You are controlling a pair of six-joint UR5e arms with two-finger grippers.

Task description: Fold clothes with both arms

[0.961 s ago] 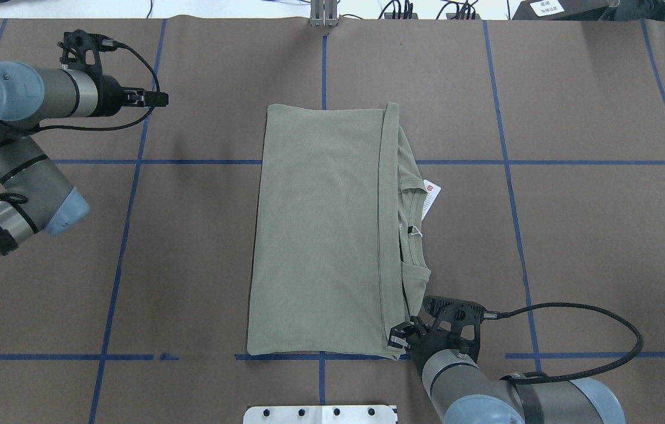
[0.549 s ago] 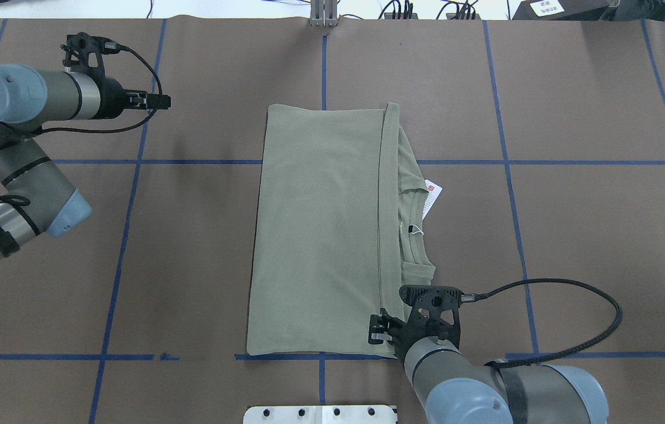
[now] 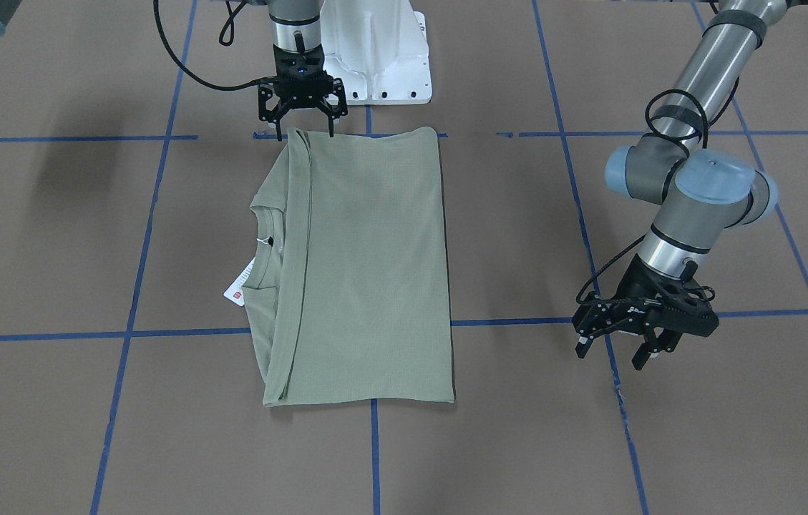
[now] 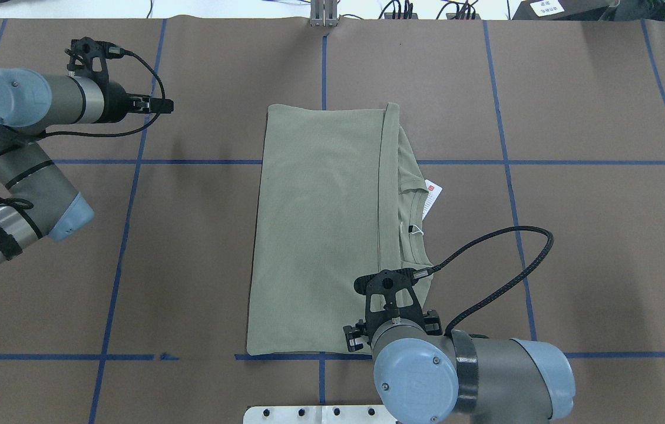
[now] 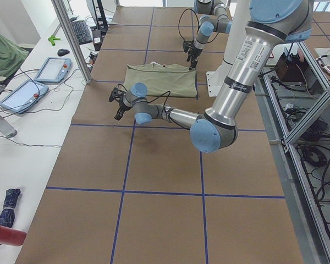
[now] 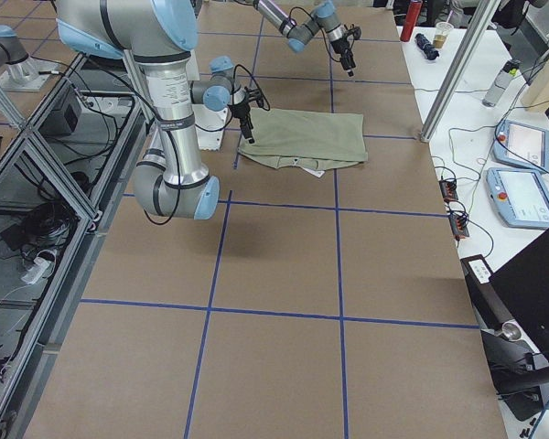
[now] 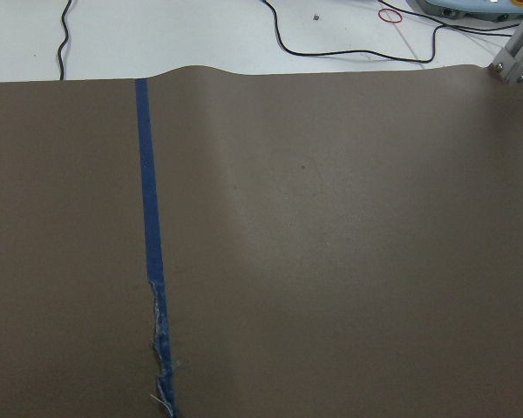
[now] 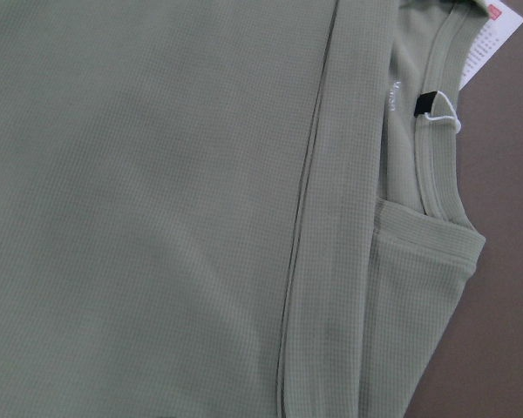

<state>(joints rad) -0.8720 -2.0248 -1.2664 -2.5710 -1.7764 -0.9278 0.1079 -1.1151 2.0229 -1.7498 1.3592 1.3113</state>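
The sage-green shirt [image 4: 320, 224] lies folded into a long rectangle at the table's middle, its collar and white hang tag [image 4: 431, 199] poking out from under the folded edge on the right. My right gripper [image 3: 305, 134] stands open, pointing down over the shirt's [image 3: 368, 265] corner nearest the robot base, one finger on each side of the folded edge. The right wrist view shows the shirt [image 8: 157, 218] close below. My left gripper [image 3: 609, 357] is open and empty, well off to the shirt's left above bare table; in the overhead view the left gripper [image 4: 164, 106] shows near the far left.
The white pedestal base [image 3: 375, 50] sits just behind the shirt's near edge. Blue tape lines [image 7: 148, 218] cross the brown table cover. Side benches hold tablets [image 5: 52, 69] and cables beyond the far edge.
My right arm has swung left along the shirt's near edge and its wrist has turned, so the gripper now hangs over the corner by the folded edge. The left gripper has crept slightly right.
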